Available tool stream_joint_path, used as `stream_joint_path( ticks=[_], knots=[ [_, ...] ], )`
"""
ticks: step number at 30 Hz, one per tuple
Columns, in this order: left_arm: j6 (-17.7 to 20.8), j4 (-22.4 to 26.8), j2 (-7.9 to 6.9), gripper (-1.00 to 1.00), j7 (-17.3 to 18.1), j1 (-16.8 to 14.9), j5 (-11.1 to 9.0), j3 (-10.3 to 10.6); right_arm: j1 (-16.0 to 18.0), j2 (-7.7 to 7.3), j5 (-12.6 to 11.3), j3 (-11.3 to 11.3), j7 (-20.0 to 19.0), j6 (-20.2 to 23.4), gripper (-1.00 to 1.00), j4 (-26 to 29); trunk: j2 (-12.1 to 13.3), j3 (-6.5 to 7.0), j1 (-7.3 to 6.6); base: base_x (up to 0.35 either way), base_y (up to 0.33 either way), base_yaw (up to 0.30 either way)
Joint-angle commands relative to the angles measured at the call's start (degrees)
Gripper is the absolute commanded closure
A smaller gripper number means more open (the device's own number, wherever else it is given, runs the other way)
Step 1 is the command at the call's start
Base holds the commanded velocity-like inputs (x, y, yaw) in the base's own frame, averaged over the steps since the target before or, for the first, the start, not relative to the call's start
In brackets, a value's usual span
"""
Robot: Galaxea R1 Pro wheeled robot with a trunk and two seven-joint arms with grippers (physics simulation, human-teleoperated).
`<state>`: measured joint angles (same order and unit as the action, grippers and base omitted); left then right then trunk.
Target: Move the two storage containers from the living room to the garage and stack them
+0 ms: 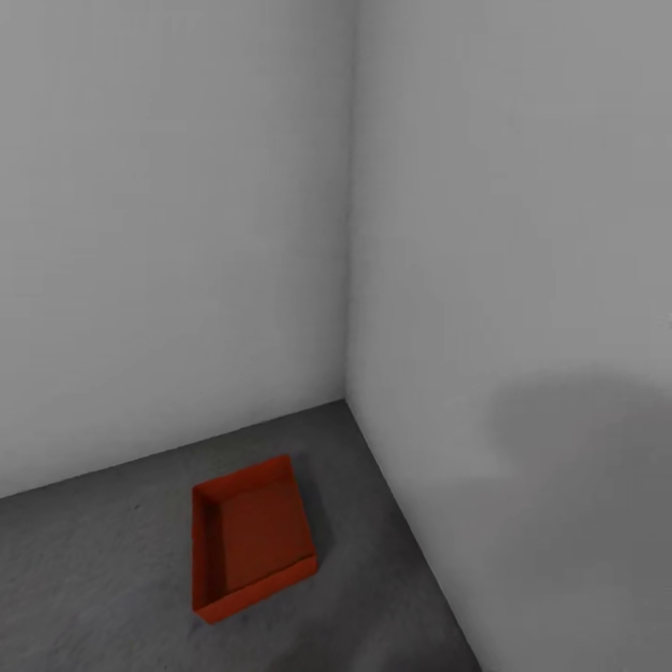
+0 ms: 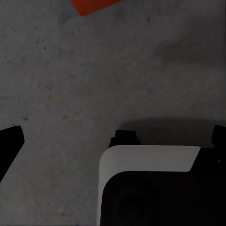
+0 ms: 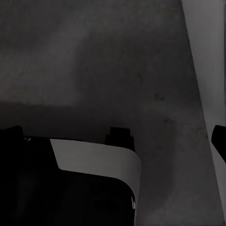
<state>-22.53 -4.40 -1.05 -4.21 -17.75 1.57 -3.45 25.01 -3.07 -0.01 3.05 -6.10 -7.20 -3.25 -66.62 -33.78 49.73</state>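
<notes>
1. Already one storage container (image 1: 250, 537) is lying on the concrete floor (image 1: 103, 579) of the garage, open side up, near the corner where the two pale walls (image 1: 168, 233) are meeting.
2. Judging from that, the step in hand is fetching or bringing the second bin; doing it well means lowering that one squarely over this container so the tapered sides are nesting rather than catching on a rim.
3. Its look: red-orange plastic, rectangular, shallow, with plain sloping sides and a flat bottom, and it is sitting turned at a slant to both walls, empty inside.
4. Moving outward, a red-orange corner of the container (image 2: 92, 5) is showing in the left wrist view, beyond bare speckled concrete and well apart from the robot's base.
5. Dark fingertips of the left gripper (image 2: 113, 141) are peeking in at the picture's edges, spread wide and holding nothing.
6. Likewise the right gripper (image 3: 115, 139) is spread wide and carrying nothing, over shadowed floor beside the wall's foot (image 3: 207, 70).
7. A soft shadow (image 1: 579, 448) is falling on the wall to the right of the container.
</notes>
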Motion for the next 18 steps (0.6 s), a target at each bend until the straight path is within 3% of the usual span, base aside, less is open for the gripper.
stream_joint_path(
  ticks=[1,12,18],
  knots=[
    [-0.43,-0.25,-0.01,-1.00,-0.09,-0.10,0.19,-0.33,0.11,-0.01,-0.03,0.29,-0.14,-0.45,-1.00,-0.27,-0.02,-0.02,-0.01,0.000,0.000,-0.049],
    [-0.49,-0.25,0.07,-1.00,-0.09,-0.10,0.19,-0.27,0.11,-0.01,-0.07,0.29,-0.14,-0.52,-1.00,-0.27,-0.02,0.02,-0.01,-0.010,0.000,-0.007],
    [-0.50,-0.25,0.00,-1.00,-0.03,-0.10,0.19,-0.32,0.11,-0.01,-0.05,0.29,-0.14,-0.53,-1.00,-0.27,-0.02,0.02,-0.01,-0.272,0.000,0.000]
  ],
)
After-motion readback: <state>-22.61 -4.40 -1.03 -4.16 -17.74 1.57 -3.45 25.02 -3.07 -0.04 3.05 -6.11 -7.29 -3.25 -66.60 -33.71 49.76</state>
